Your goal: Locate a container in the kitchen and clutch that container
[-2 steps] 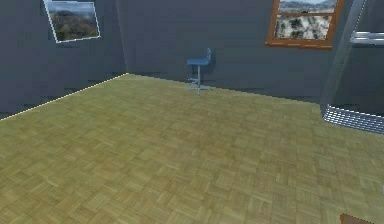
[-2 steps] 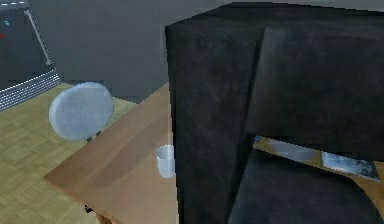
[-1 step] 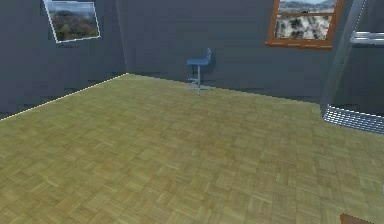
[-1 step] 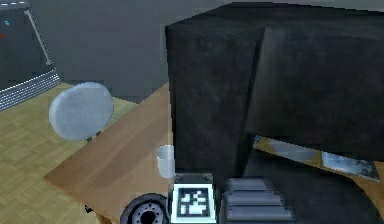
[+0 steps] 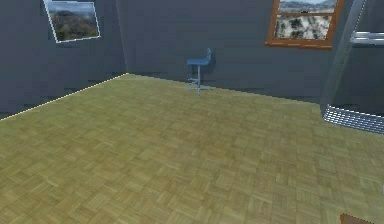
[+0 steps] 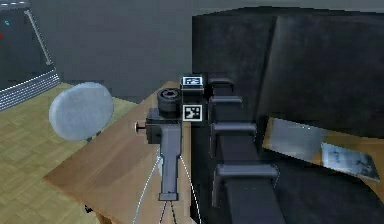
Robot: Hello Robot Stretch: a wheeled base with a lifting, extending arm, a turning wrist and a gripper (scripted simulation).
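Observation:
In the arm side view my arm (image 6: pixel 225 160) rises as a dark bar from the bottom edge. Two white marker squares (image 6: pixel 191 98) stand at its far end. Left of them sits the gripper's dark body (image 6: pixel 168 135), and its thin fingers (image 6: pixel 150 200) run down toward the picture's bottom edge. The gripper (image 6: pixel 168 205) hangs in front of a wooden tabletop (image 6: pixel 110 150), and its far end is hard to make out. I cannot tell whether it holds anything.
A big black sofa-like block (image 6: pixel 300 70) stands right of the arm, with a printed sheet (image 6: pixel 345 155) on it. A dark appliance (image 6: pixel 20 50) is at upper left. Ahead: open wooden floor (image 5: pixel 170 150), a blue chair (image 5: pixel 200 68), a wall picture, a wood-framed window, and a metal grate (image 5: pixel 355 118).

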